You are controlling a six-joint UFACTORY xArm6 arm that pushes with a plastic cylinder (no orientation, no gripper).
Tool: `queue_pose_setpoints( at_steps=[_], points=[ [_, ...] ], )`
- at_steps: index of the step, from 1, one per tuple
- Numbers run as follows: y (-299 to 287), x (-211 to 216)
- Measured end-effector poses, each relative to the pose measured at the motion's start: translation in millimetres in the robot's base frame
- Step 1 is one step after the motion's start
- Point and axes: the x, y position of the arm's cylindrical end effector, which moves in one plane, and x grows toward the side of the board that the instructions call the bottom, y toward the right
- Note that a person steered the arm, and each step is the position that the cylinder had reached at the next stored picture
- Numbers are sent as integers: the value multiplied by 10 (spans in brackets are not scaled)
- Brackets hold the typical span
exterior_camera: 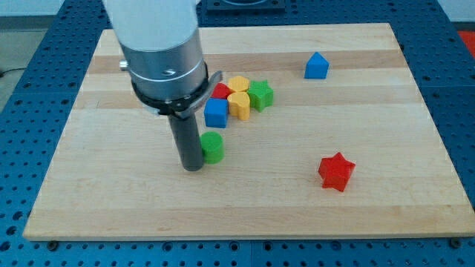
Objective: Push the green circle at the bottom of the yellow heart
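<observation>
The green circle (213, 147) lies on the wooden board, just below the blue cube (216, 113). My tip (192, 166) touches the green circle's left side. The yellow heart (239, 104) stands up and to the right of the green circle, in a tight cluster with a yellow block (237, 84) behind it, a red block (220, 91), the blue cube and a green star (260, 95).
A second blue block (316, 66) sits near the view's top right. A red star (335, 171) lies at the lower right. The arm's big housing (159, 52) hangs over the board's upper left.
</observation>
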Motion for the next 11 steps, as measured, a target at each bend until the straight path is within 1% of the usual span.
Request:
queue_pose_setpoints(
  at_steps=[2, 4, 10, 11],
  points=[
    [327, -117],
    [486, -170],
    [499, -405],
    [576, -288]
  ],
)
